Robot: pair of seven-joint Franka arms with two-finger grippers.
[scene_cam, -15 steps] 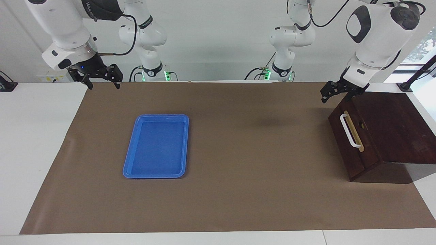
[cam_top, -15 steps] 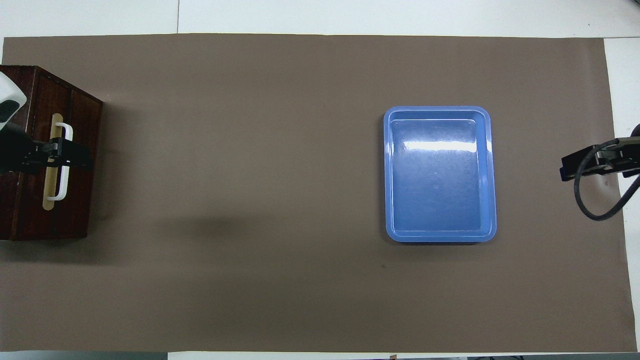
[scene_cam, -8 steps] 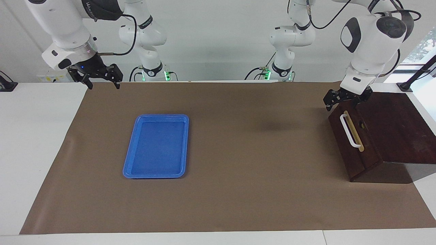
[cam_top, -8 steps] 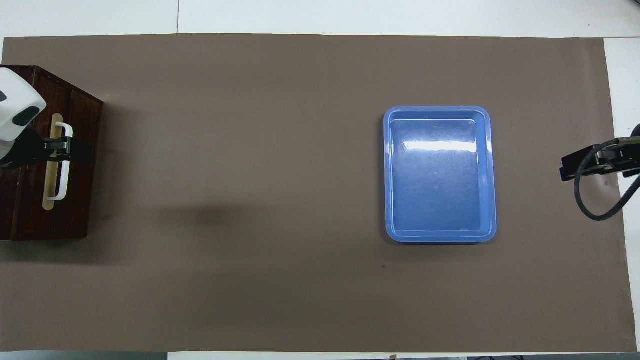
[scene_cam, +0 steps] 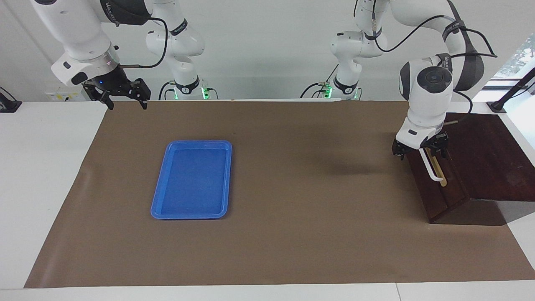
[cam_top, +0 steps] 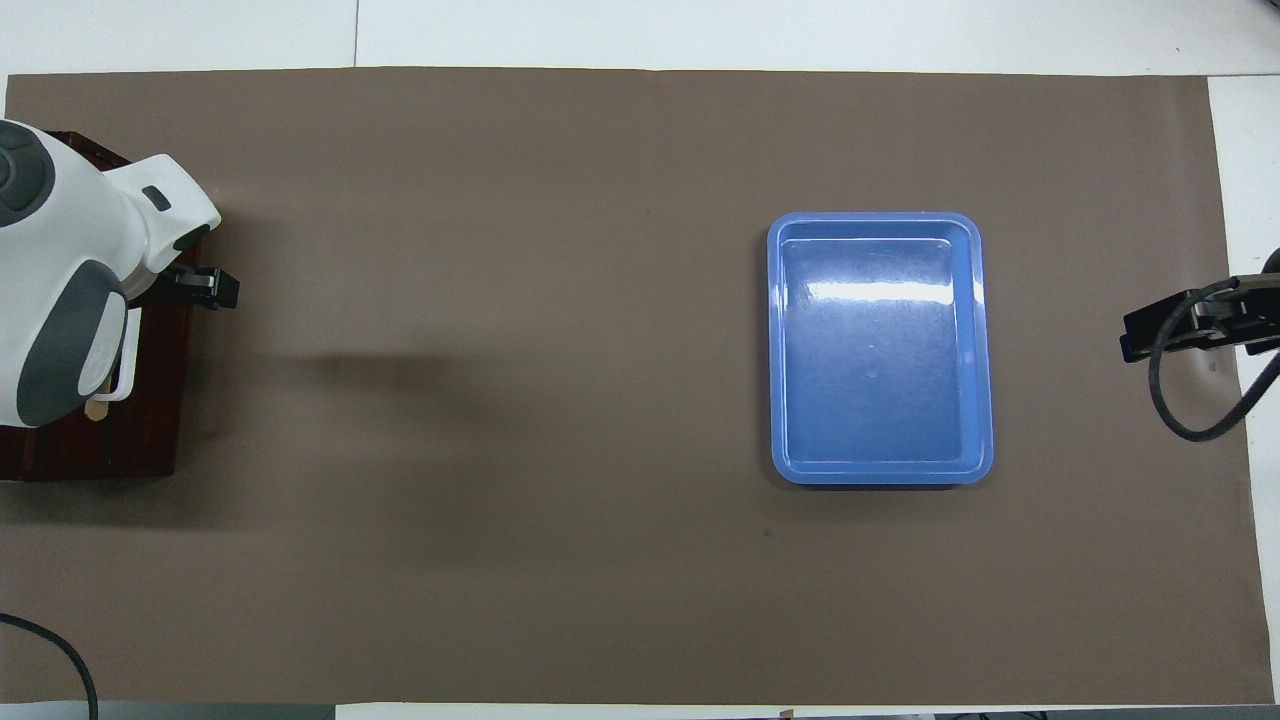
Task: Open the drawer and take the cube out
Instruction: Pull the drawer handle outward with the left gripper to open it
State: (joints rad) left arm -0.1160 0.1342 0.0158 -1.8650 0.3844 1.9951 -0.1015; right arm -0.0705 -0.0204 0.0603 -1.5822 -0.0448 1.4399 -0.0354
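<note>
Two glossy white jointed arms with rounded shells carry dark grey round caps at the joints and black bands near their bases (small green lights glow there). Black cables loop along the links. Each ends in a black two-finger gripper, left (scene_cam: 420, 149) and right (scene_cam: 125, 100).

No text, label, number or sign can be read with any certainty. The dark band on the right arm's upper link (scene_cam: 121, 10) carries white lettering, cut off at the picture's upper edge and too small to make out. Smaller white marks on the black joint rings (scene_cam: 179, 28) of the same arm are likewise illegible.
</note>
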